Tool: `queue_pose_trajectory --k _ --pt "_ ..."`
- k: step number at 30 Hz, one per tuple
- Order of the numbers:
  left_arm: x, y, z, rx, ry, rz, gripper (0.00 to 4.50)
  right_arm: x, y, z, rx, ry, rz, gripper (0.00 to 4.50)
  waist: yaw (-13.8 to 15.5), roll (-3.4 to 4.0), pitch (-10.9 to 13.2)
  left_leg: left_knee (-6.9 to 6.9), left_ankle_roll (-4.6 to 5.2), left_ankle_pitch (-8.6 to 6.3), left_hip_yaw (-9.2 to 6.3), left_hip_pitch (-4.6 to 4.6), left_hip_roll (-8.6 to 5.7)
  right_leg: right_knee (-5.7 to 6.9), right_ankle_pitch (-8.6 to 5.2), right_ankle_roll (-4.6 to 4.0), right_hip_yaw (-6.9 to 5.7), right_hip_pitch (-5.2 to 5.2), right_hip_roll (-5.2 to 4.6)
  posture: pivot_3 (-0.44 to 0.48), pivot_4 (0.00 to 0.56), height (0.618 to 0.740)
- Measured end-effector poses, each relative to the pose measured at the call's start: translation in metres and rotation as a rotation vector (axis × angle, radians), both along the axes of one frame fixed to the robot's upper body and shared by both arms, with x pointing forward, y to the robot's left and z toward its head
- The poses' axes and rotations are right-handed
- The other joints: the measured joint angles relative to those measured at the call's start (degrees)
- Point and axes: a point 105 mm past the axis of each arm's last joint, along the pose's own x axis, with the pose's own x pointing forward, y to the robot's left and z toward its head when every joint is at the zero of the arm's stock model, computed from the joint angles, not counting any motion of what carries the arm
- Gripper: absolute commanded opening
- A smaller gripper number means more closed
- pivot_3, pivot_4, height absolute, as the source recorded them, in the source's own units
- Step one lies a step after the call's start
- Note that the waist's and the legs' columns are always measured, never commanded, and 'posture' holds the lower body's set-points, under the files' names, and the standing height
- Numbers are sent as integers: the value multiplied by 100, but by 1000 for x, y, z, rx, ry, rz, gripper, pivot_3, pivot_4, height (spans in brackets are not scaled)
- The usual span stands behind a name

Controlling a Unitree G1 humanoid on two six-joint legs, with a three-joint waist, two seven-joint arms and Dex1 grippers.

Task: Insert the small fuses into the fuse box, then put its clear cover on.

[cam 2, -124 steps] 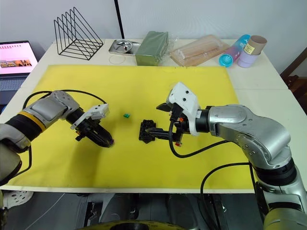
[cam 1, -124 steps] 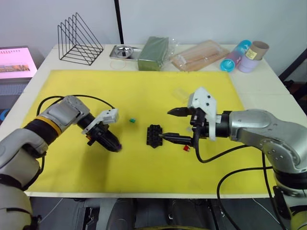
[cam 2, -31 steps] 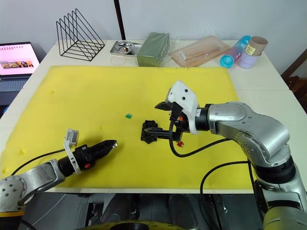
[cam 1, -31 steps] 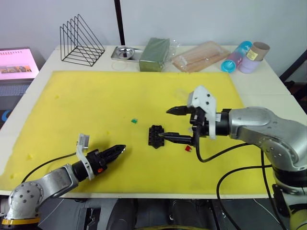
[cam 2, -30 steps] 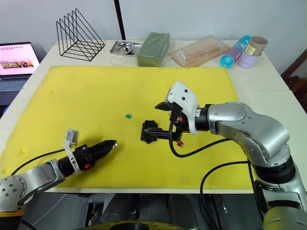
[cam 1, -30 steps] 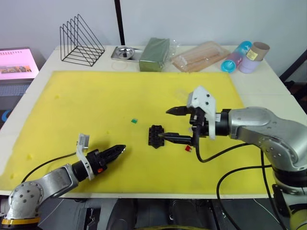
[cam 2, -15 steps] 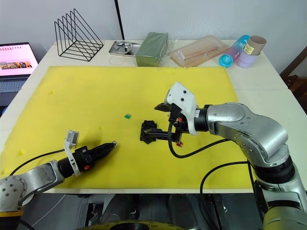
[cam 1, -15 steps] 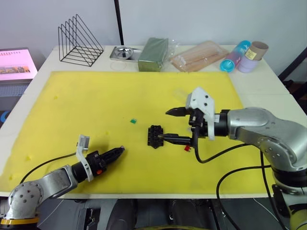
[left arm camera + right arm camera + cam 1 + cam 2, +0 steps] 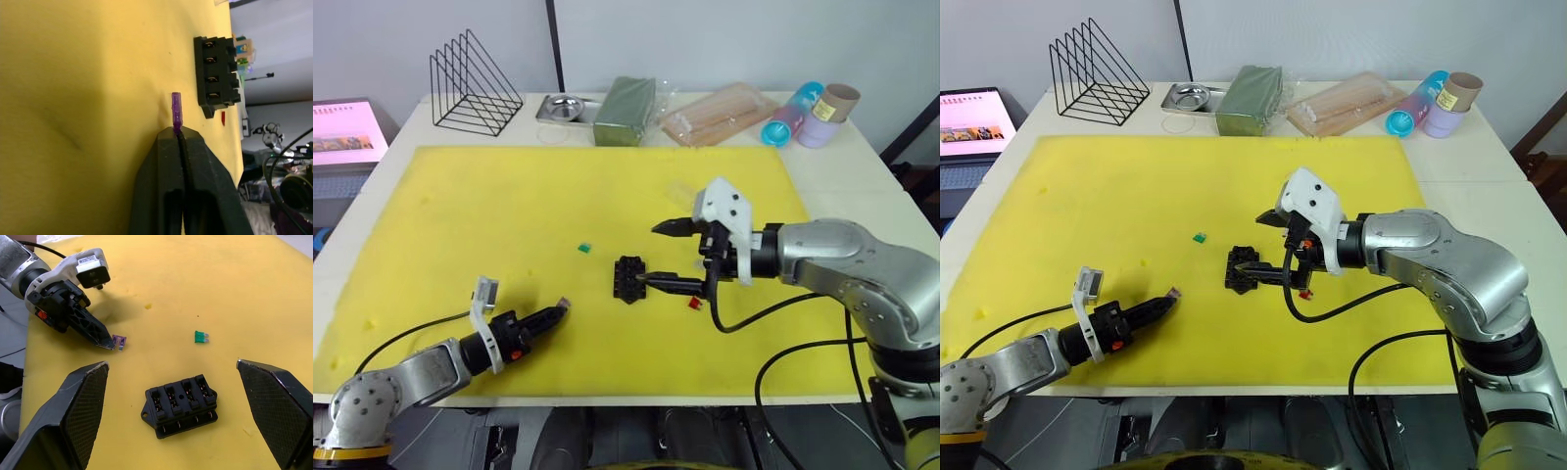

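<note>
Yellow mat [image 9: 509, 196]: working surface, carrying every task piece.

Right gripper [image 9: 652, 255]: jaws spread wide over the mat, lower fingertip well above the fuse box [image 9: 628, 277], not touching it.

Left gripper [image 9: 178, 131]: fingers pressed together on the purple fuse [image 9: 176, 110], pinching one end so that most of the body projects past the tips; low over the mat, near its front edge, well apart from the box.

Fuse box: near mid-mat, lying flat, slotted top upward, four slots in a row, all apparently empty, metal contacts visible inside.

Clear cover [image 9: 680, 191]: faint glassy patch on the mat behind the right gripper, apart from the box.

Green fuse [image 9: 201, 337]: loose on the mat, near the box on its far-left side. Red fuse [image 9: 695, 304]: loose on the mat, near the box on its right side.

Step in hand, as judged: gripping the purple fuse anew at the mat, before carrying it to a slot. To do it well: bring the fuse above an end slot, turn the wrist until the blades point straight down into the contacts, align the long side with the slot, then press gently. Brace the box with the right gripper against sliding. Beware of the shallow pinch, likely to let the fuse pivot under load.
</note>
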Motion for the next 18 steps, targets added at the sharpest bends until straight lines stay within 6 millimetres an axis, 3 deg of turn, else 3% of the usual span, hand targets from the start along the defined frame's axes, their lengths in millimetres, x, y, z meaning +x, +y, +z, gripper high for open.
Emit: queue_pose_trajectory --k 13,18 --pt "2 -1 5 26 -55 -51 40 0 0 0 -1 1 1 4500 2 1 1 -4 0 0 1 -1 1 -2 -1 -1 6 -4 1 0 150 740" --pt "14 7 11 57 -82 -126 40 -1 -1 0 -5 5 10 4500 15 -2 7 -3 0 0 -2 -6 8 -2 -1 -4 -6 -10 6 0 150 740"
